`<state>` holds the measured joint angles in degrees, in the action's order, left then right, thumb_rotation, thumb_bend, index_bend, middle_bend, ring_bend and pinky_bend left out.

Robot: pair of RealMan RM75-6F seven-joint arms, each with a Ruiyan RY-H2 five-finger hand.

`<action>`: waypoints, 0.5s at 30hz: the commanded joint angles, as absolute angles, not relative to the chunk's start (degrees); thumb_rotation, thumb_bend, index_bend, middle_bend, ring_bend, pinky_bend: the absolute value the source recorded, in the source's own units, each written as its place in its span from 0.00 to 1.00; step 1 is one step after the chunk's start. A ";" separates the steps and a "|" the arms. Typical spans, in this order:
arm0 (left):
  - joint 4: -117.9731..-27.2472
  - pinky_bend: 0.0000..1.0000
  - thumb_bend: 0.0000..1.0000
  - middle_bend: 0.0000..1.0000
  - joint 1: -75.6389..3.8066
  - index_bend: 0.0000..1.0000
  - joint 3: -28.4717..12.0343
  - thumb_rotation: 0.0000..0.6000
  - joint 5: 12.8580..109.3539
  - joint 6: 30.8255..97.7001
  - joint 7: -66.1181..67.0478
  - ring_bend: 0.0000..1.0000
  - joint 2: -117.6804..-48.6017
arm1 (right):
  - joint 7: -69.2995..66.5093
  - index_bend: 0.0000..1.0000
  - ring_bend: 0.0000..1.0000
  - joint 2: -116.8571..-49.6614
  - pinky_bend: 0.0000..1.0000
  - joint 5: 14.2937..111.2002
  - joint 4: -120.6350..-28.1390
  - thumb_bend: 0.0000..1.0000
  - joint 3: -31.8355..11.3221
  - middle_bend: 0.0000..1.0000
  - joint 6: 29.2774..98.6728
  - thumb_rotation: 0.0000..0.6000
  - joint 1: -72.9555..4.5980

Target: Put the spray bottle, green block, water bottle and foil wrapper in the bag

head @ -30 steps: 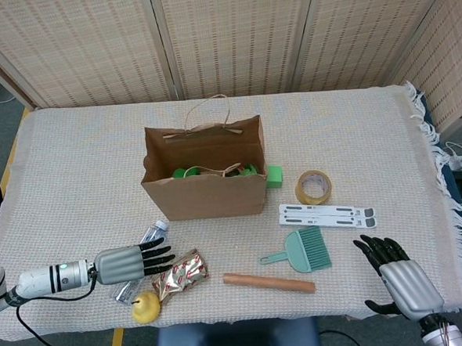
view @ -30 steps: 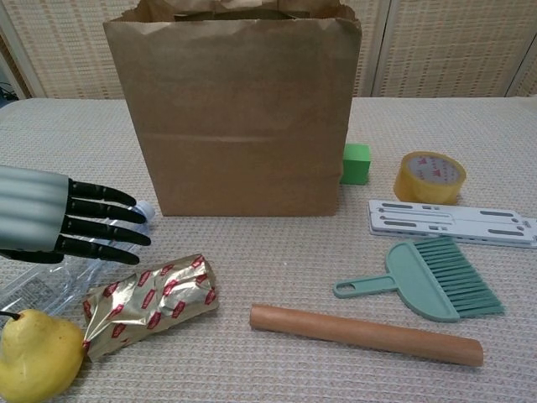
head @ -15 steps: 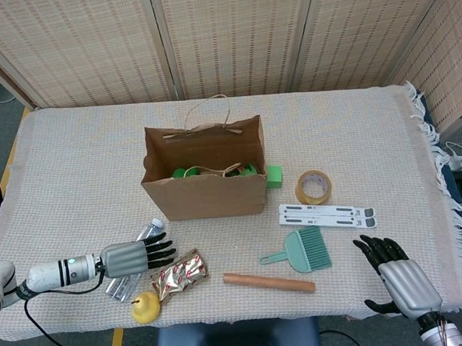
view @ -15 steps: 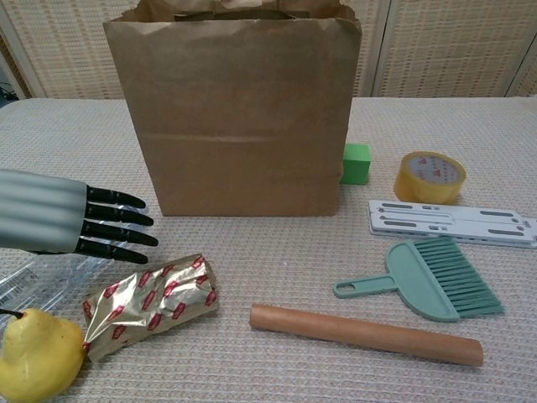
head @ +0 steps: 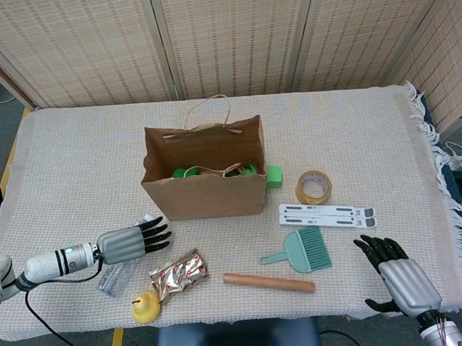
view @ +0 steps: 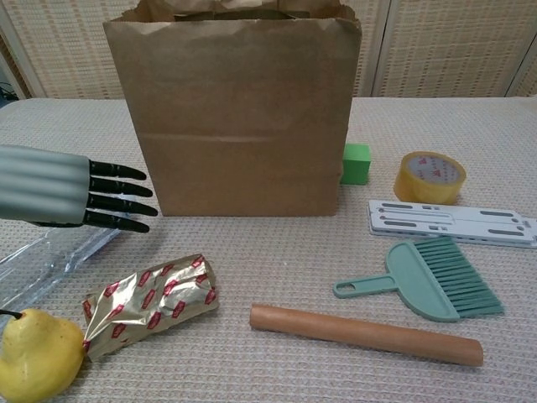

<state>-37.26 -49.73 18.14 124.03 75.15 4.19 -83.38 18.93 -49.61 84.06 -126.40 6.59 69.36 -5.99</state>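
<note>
The brown paper bag [head: 205,192] stands open mid-table, with green items [head: 185,173] showing inside. A green block [head: 273,176] sits on the cloth against the bag's right side, also in the chest view [view: 356,163]. The clear water bottle [head: 113,279] lies on its side at the front left [view: 52,259]. My left hand [head: 132,242] hovers over its upper end with fingers stretched out [view: 75,195], holding nothing. The foil wrapper [head: 177,274] lies just right of the bottle [view: 151,304]. My right hand [head: 399,279] hovers open at the front right corner, far from everything.
A yellow pear [head: 146,307] sits by the foil. A wooden rod [head: 269,282], a green hand brush [head: 304,252], a white flat stand [head: 328,214] and a roll of tape [head: 313,187] lie right of the bag. The table's front edge is close to my right hand.
My left hand has drawn back from the foil and shifted farther from the front edge, over the bottle. The bottle has slid a little to the left. The right hand has not moved.
</note>
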 commanded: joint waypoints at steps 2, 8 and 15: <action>-37.44 0.07 0.39 0.00 -50.16 0.00 18.36 1.00 123.40 74.31 4.95 0.00 -82.65 | 18.98 0.00 0.00 -49.57 0.00 84.00 -126.54 0.06 6.62 0.00 69.31 1.00 -6.08; -38.55 0.06 0.39 0.00 -50.73 0.00 17.44 1.00 121.73 75.07 5.59 0.00 -80.60 | 18.90 0.00 0.00 -49.47 0.00 83.90 -126.61 0.06 6.71 0.00 69.23 1.00 -6.18; -38.97 0.06 0.39 0.00 -50.72 0.00 17.92 1.00 120.79 74.07 6.35 0.00 -78.27 | 18.66 0.00 0.00 -49.23 0.00 84.84 -126.92 0.06 7.08 0.00 69.62 1.00 -5.96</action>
